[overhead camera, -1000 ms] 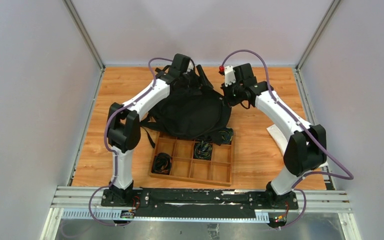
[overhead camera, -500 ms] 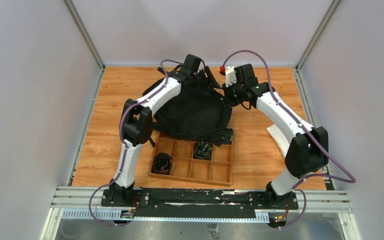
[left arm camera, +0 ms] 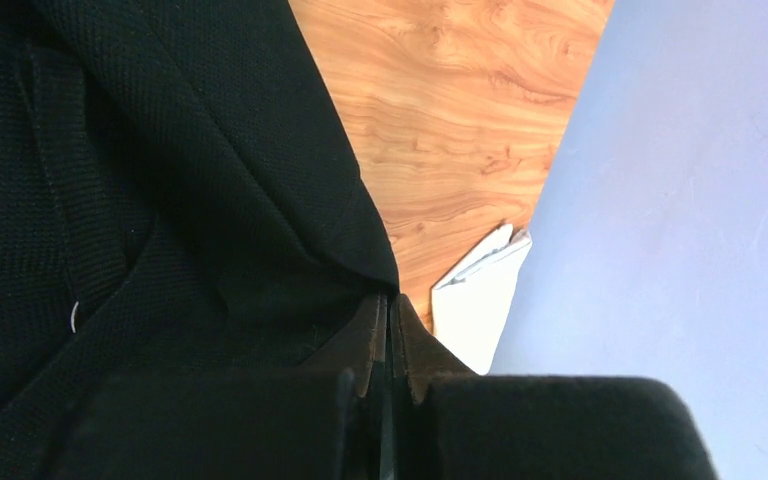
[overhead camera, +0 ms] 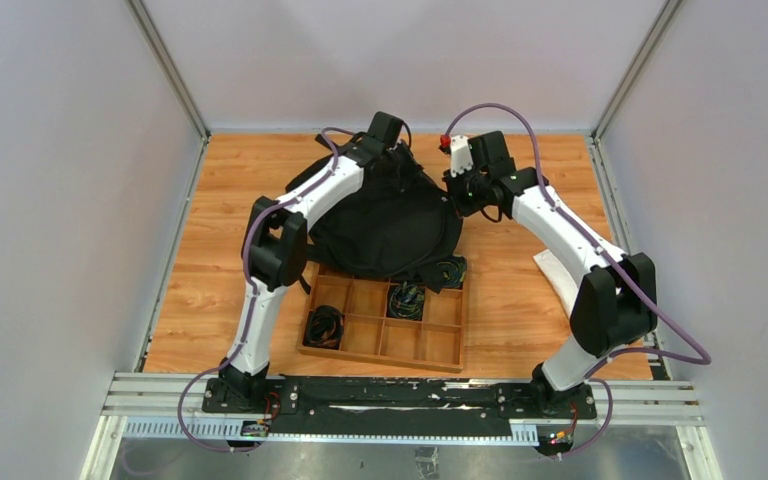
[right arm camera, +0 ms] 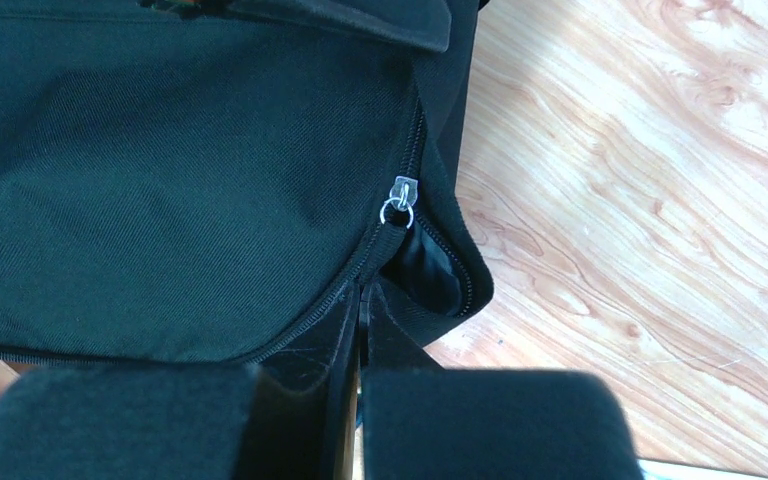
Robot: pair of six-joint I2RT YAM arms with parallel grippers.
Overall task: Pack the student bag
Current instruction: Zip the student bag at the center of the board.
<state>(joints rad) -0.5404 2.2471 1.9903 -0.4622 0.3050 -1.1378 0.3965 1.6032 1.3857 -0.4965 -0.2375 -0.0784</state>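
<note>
The student bag (overhead camera: 385, 228) lies floppy and black in the middle of the table, its near edge over the wooden tray (overhead camera: 360, 345). At the bag's far top edge, my left gripper (overhead camera: 398, 158) is shut; the left wrist view shows a folded corner of the bag fabric (left arm camera: 260, 180) running into its closed fingertips (left arm camera: 390, 303). My right gripper (overhead camera: 456, 197) is at the bag's right side, shut (right arm camera: 363, 296) on the bag's rim beside the zip. The silver zip pull (right arm camera: 400, 198) hangs just above a short open gap (right arm camera: 430, 272) in the zip.
The tray holds coiled cables (overhead camera: 324, 326) (overhead camera: 407, 297) in some compartments. A white flat item (overhead camera: 552, 268) lies on the wood at the right, under the right arm, and shows in the left wrist view as a white flat item (left arm camera: 480, 295). Grey walls enclose the table.
My left arm swung right to the bag's top edge and its gripper went from open to shut on the fabric. The right arm held still, shut on the bag.
</note>
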